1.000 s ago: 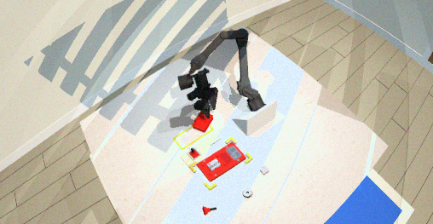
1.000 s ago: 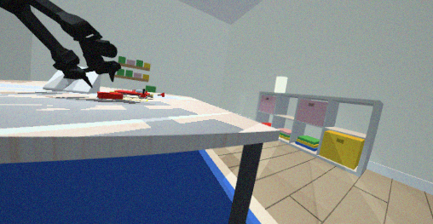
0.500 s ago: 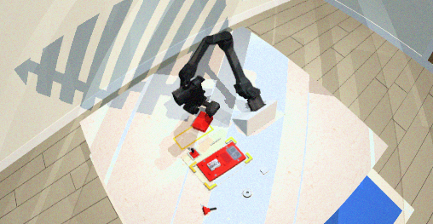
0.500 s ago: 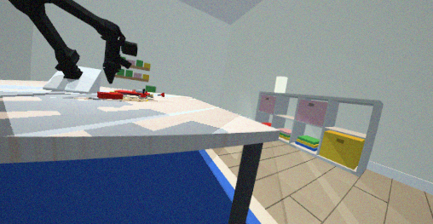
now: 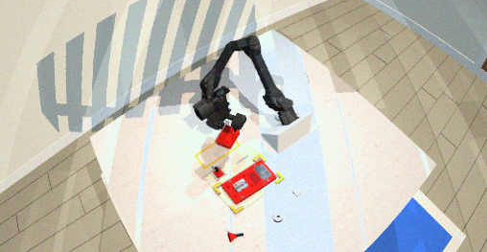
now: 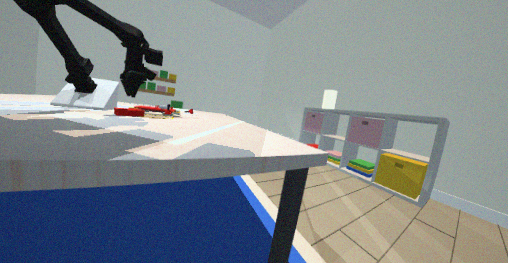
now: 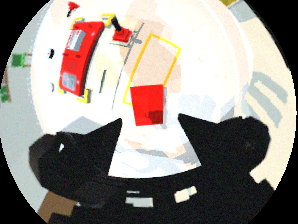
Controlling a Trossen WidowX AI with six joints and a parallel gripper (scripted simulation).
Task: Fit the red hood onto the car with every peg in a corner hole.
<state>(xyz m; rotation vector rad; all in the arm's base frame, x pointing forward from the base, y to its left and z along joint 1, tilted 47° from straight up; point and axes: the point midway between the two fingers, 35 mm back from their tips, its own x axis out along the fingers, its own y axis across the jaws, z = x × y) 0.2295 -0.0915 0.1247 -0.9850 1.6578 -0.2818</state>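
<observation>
The red hood (image 5: 227,137) (image 6: 129,112) (image 7: 147,102) lies on the table, its plain flat roof up, partly over one end of a yellow outline (image 5: 222,156) (image 7: 166,41). Its corner holes cannot be made out. My gripper (image 6: 132,95) (image 7: 150,117) is open and empty, pointing down above the hood; in the wrist view the hood shows between and just beyond the fingertips. The red chassis (image 5: 251,181) (image 7: 82,60) sits in the jig with yellow corners (image 5: 237,210) (image 7: 86,96). The silver engine block (image 5: 240,185) (image 7: 76,39) is on its deck; the pegs are too small to tell clearly.
A small red piece with a black stem (image 5: 218,173) (image 7: 121,36) stands beside the jig. Another red and black piece (image 5: 232,237), a grey ring (image 5: 278,217) and a small white square (image 5: 297,193) lie beyond the chassis. A white wedge-shaped box (image 5: 293,133) stands by the arm's base.
</observation>
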